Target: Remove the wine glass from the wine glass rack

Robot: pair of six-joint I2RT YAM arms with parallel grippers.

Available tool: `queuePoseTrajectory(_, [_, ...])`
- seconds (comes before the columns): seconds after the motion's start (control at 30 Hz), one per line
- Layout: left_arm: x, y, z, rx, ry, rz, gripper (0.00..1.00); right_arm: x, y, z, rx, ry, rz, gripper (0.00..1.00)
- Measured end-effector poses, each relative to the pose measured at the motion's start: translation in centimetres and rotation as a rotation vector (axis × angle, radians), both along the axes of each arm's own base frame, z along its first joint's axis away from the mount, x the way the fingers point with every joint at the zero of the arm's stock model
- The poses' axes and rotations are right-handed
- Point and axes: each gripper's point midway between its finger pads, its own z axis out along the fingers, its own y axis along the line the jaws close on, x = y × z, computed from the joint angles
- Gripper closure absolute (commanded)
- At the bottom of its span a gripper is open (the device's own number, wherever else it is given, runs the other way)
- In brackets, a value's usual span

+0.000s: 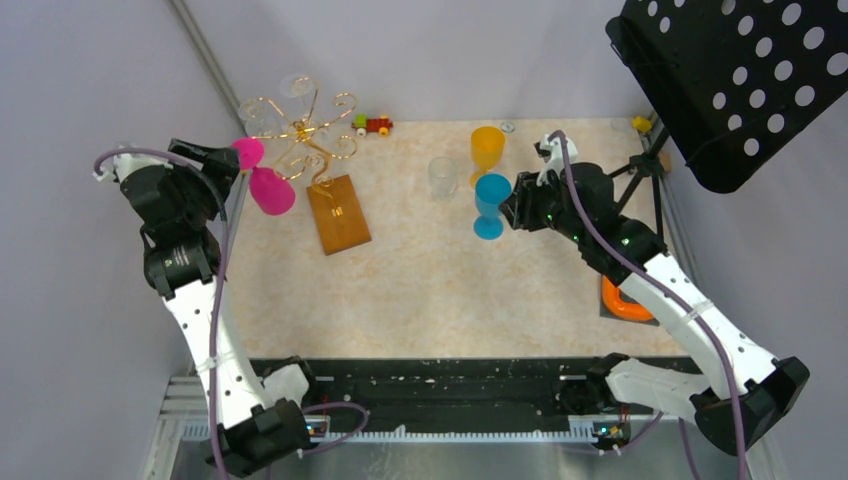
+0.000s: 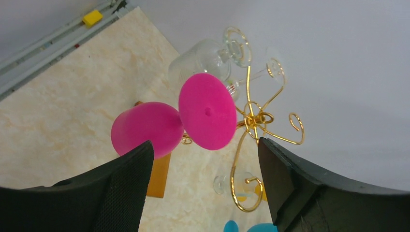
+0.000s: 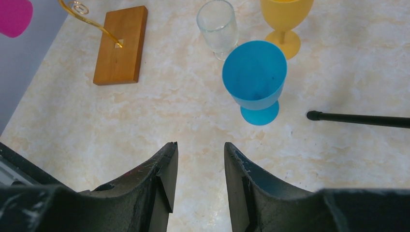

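The gold wire wine glass rack (image 1: 305, 130) stands on its wooden base (image 1: 338, 213) at the back left. A pink wine glass (image 1: 270, 188) hangs tilted at its left side, foot toward my left gripper (image 1: 228, 168). In the left wrist view the pink foot (image 2: 208, 117) and bowl (image 2: 145, 128) sit just ahead of my wide-open fingers (image 2: 121, 188); the gripper (image 2: 204, 145) touches nothing. A clear wine glass (image 2: 203, 58) hangs higher on the rack (image 2: 251, 118). My right gripper (image 1: 515, 205) is open and empty (image 3: 200, 145), just right of a blue glass (image 3: 254, 77).
A yellow glass (image 1: 487, 148) and a clear tumbler (image 1: 442, 177) stand behind the blue glass (image 1: 490, 205). A toy train (image 1: 372, 125) lies at the back. A black music stand (image 1: 740, 80) overhangs the right; its leg (image 3: 358, 118) lies on the table. An orange ring (image 1: 625, 300) lies right.
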Motion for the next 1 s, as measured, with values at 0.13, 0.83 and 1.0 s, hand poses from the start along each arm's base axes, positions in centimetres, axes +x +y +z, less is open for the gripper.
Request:
queuePoseTrajectory(0.13, [1.6,0.7,-2.8,-0.112,0.036,-0.036,0.18,-0.6,0.0,-1.0,0.006,0.01,0.014,0.59])
queuePoseTrajectory(0.83, [2.9,1.3,-4.0,-0.281,-0.024,-0.057,0.36,-0.9,0.4,-1.4,0.033,-0.007,0.04,0.59])
queuePoseTrajectory(1.0, [3.2,1.3,-3.9,-0.3,-0.034,-0.066,0.48,-1.0,0.4,-1.3,0.041,-0.02,0.04,0.59])
